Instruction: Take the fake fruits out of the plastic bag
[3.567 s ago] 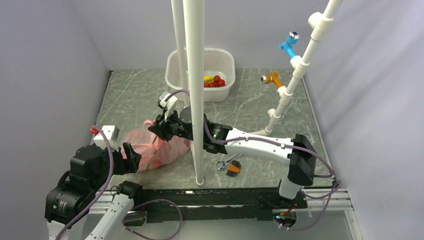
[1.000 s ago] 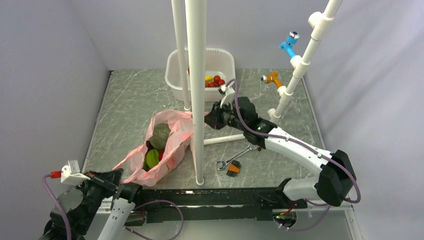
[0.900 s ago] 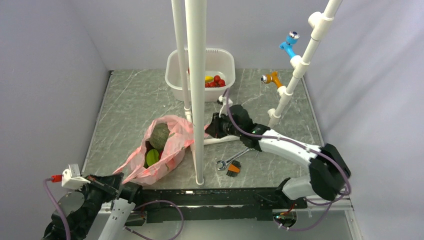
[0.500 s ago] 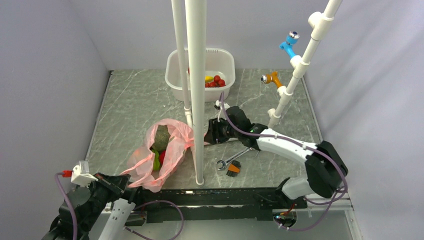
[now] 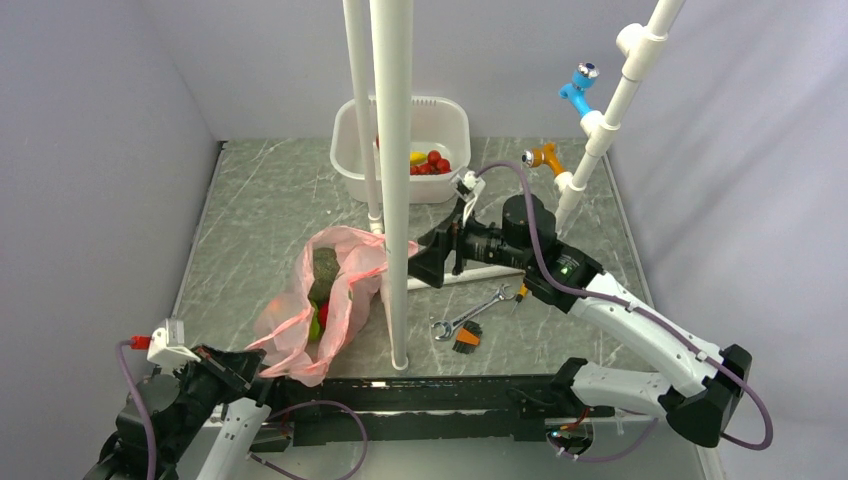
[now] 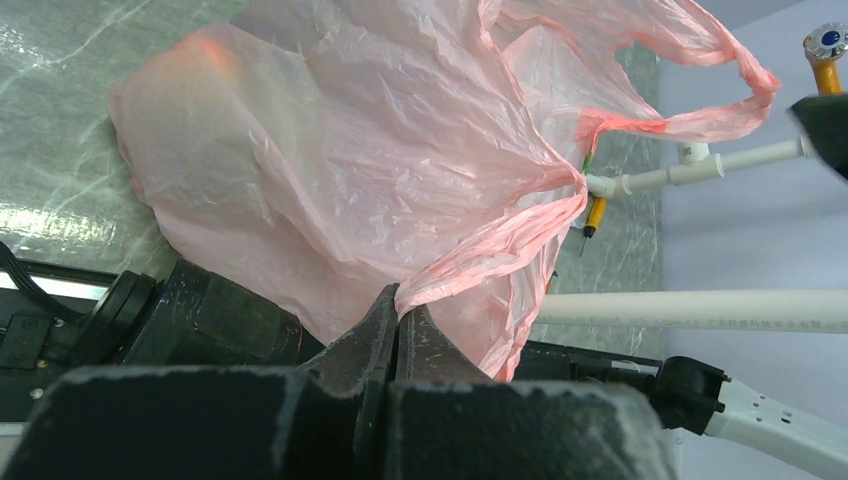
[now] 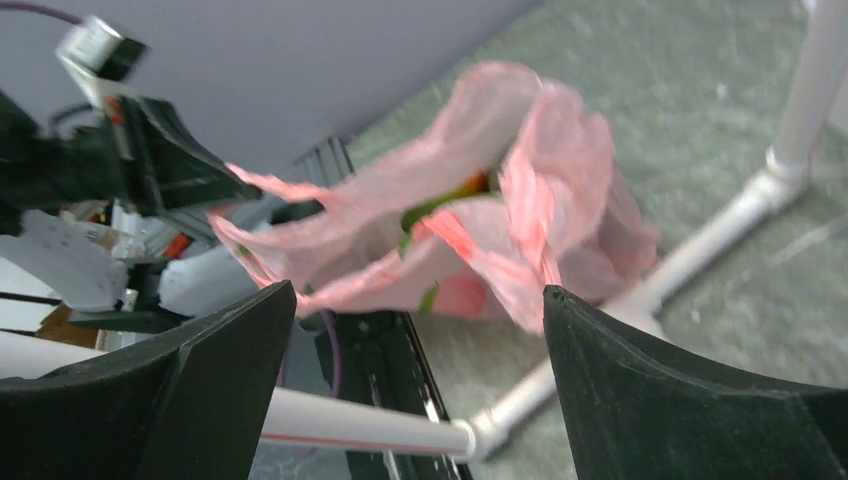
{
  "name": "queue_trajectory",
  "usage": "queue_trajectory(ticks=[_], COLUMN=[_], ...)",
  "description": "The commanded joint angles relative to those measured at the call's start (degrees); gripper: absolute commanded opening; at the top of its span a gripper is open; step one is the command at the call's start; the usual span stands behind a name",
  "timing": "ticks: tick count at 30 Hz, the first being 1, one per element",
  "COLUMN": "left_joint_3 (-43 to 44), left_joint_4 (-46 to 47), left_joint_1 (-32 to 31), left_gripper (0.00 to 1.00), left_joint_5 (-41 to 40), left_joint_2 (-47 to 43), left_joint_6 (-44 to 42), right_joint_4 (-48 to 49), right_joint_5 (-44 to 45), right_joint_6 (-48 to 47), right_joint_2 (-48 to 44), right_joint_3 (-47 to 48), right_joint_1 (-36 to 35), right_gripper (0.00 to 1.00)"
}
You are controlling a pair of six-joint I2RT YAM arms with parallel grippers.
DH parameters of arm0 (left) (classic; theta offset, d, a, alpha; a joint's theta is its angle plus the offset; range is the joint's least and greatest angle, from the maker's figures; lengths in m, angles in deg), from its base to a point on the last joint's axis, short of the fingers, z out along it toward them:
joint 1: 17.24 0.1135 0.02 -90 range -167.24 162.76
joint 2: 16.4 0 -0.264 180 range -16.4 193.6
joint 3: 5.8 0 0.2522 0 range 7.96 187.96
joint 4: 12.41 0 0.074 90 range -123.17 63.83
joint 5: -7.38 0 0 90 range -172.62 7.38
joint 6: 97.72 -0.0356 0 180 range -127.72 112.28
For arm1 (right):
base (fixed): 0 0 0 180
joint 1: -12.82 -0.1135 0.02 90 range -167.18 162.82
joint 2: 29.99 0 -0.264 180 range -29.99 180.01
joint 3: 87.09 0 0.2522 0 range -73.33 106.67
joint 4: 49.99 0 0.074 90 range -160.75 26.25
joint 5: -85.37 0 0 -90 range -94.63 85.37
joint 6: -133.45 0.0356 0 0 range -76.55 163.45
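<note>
The pink plastic bag [image 5: 340,290] lies slumped left of the white pole with its mouth up. Inside it show a dull-green ball [image 5: 322,268], a green piece [image 5: 314,326] and a bit of red [image 5: 324,310]. My left gripper [image 5: 240,362] sits at the near edge, shut on the bag's [image 6: 340,170] rim strip, which runs out from between my left gripper's [image 6: 397,300] jaws. My right gripper [image 5: 425,265] hovers open just right of the pole, nothing between its fingers. In the right wrist view my right gripper [image 7: 420,300] faces the bag [image 7: 530,190], green fruit [image 7: 440,206] peeking out.
A white tub [image 5: 446,118] at the back holds red fruits [image 5: 432,162] and a yellow banana [image 5: 415,156]. Two white poles [image 5: 392,180] rise mid-table. A wrench [image 5: 462,320] and an orange-handled tool [image 5: 467,340] lie right of them. A pipe rack [image 5: 600,130] stands at the right.
My right gripper has opened wide, let go of the bag and risen beside the pole. The bag's mouth has folded narrower and taller. My left gripper has closed on the rim.
</note>
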State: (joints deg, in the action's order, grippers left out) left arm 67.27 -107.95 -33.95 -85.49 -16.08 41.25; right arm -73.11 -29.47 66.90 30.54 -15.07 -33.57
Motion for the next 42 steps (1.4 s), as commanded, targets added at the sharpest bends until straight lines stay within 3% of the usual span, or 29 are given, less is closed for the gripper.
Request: queue_trajectory(ticks=[1,3,8,15,17,22,24,26,30,33,38,42], left_joint_3=[0.67,-0.88,-3.86,-0.42,0.64,9.88,16.9,24.74,40.26,42.83,29.5,14.1], left_joint_4=[0.13,0.94,1.73,-1.4,-0.65,1.17,2.17,2.24,2.03,5.34,11.32,21.99], left_joint_1=[-0.17,-0.19,-0.16,-0.21,-0.17,-0.26,-0.25,-0.25,-0.25,-0.25,-0.25,-0.25], left_gripper=[0.0,0.0,0.0,0.03,0.15,0.78,0.92,0.99,1.0,0.99,0.99,0.99], left_joint_5=[-0.08,1.3,5.34,3.67,4.85,4.63,4.91,5.95,6.17,4.9,7.77,11.59], left_joint_2=[-2.69,-2.6,-2.14,-1.46,-1.2,5.01,11.6,18.37,30.54,36.29,43.31,42.14], left_joint_6=[-1.85,-1.85,-3.13,-4.83,-5.37,-8.17,-11.07,-14.42,-20.85,-25.09,-30.63,-30.76], right_joint_4=[9.82,13.88,13.61,14.46,14.21,15.31,15.07,14.59,14.17,14.37,14.54,15.11], right_joint_5=[-4.0,-5.65,-7.91,-6.97,-6.77,-6.64,-6.73,-6.35,-4.68,-4.77,-2.14,-0.29], right_joint_6=[1.41,1.45,-1.31,-1.42,-1.8,-4.28,-4.97,-5.39,-4.98,-4.15,-2.46,-1.45], right_joint_2=[5.81,10.76,22.59,32.81,35.73,39.46,40.3,40.82,40.77,40.91,40.11,38.88], right_joint_3=[6.95,9.75,18.47,18.51,17.8,14.56,14.34,14.26,13.39,12.93,11.71,10.34], right_joint_1=[-1.82,-4.09,-8.43,-8.84,-8.77,-9.32,-9.72,-10.28,-10.41,-10.53,-10.48,-10.51], right_gripper=[0.94,0.89,0.7,0.65,0.62,0.54,0.52,0.5,0.49,0.49,0.48,0.47])
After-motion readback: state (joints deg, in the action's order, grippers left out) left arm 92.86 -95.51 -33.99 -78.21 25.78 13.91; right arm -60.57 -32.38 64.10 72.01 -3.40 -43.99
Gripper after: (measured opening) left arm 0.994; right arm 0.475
